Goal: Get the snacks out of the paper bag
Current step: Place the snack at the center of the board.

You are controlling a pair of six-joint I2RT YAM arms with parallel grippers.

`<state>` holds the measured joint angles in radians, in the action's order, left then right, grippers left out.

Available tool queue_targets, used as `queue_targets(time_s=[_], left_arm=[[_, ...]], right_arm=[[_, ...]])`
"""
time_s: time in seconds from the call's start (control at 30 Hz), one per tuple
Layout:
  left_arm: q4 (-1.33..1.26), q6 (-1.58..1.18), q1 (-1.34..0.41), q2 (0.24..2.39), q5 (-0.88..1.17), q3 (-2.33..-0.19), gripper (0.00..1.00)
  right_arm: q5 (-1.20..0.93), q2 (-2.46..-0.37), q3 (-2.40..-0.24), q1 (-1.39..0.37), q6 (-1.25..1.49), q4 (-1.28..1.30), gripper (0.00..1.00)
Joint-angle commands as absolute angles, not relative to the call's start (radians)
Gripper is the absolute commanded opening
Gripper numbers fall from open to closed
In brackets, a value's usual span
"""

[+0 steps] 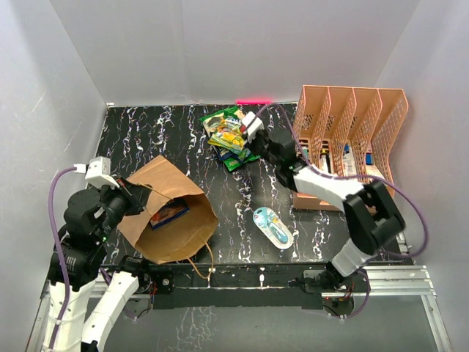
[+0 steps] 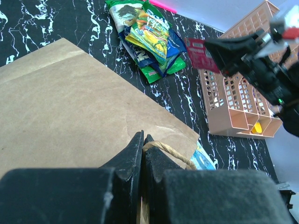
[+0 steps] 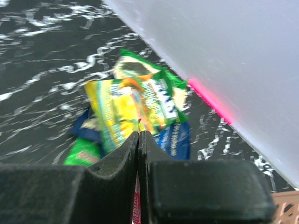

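The brown paper bag (image 1: pixel 157 220) lies on its side at the left with its mouth open, and a dark blue snack packet (image 1: pixel 170 213) shows inside. My left gripper (image 1: pixel 138 196) is shut on the bag's twisted handle (image 2: pixel 170 151); its fingertips (image 2: pixel 143 137) meet on the cord. A pile of snacks (image 1: pixel 229 136), green, yellow-green and blue, lies at the back centre. My right gripper (image 1: pixel 246 126) hovers over that pile, shut on a red packet (image 2: pixel 200 52), whose thin edge shows between the jaws (image 3: pixel 138 207).
A peach mesh organizer (image 1: pixel 352 139) with small boxes stands at the back right. A white-and-teal oval blister pack (image 1: pixel 273 227) lies near the front centre, right of the bag. White walls enclose the black marbled table (image 1: pixel 161 132).
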<state>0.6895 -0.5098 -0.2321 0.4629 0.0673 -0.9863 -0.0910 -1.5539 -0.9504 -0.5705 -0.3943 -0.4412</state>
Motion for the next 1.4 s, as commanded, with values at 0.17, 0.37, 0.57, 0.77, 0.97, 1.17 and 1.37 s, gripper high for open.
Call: queue_targets(time_s=[0.17, 0.37, 0.57, 0.77, 0.97, 1.17, 1.37], left_arm=[[0.684, -0.523, -0.233, 0.497, 0.076, -1.000, 0.00], [0.688, -0.518, -0.234, 0.516, 0.074, -1.014, 0.00], [0.664, -0.523, -0.233, 0.534, 0.087, -1.006, 0.00], [0.658, -0.527, -0.234, 0.546, 0.091, -1.013, 0.00], [0.674, -0.528, -0.234, 0.538, 0.085, -1.014, 0.00], [0.683, -0.533, -0.235, 0.523, 0.078, -1.007, 0.00], [0.682, -0.535, -0.234, 0.513, 0.082, -1.000, 0.00]], right_arm=[[0.054, -1.936, -1.388, -0.538, -0.622, -0.492, 0.08], [0.112, -2.121, -1.536, -0.541, -0.749, -0.459, 0.08], [0.069, -2.206, -1.569, -0.577, -0.753, -0.459, 0.08], [0.060, -2.273, -1.561, -0.618, -0.688, -0.505, 0.08], [0.053, -2.318, -1.591, -0.636, -0.627, -0.501, 0.08], [0.084, -2.308, -1.589, -0.636, -0.617, -0.495, 0.08], [0.042, -2.223, -1.561, -0.637, -0.578, -0.480, 0.35]])
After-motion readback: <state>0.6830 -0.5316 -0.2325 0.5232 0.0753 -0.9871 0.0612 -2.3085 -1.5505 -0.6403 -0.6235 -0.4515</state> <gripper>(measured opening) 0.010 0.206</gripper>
